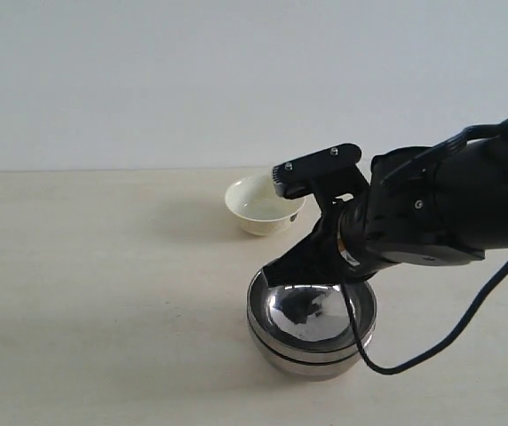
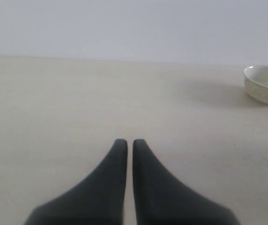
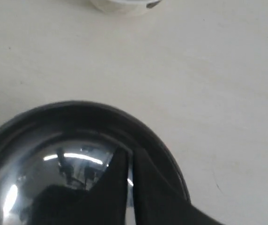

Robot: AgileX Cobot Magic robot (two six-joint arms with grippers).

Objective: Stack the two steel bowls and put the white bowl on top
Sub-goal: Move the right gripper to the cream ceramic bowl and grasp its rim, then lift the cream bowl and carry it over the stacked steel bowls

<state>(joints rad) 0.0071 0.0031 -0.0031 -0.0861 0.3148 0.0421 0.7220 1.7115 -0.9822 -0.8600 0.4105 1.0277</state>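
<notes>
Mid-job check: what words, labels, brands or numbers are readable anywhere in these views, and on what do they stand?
None: no text can be read in any view.
The white bowl shows only a small dark mark on its outer side, not letters.
The steel bowls show only reflections.

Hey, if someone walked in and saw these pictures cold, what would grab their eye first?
First the two steel bowls, nested into one mirror-bright stack toward the front of the table. The black right arm looms over them, with the right pincer narrowed at their rim. Behind them stands the white bowl, alone and not yet on top.
</notes>
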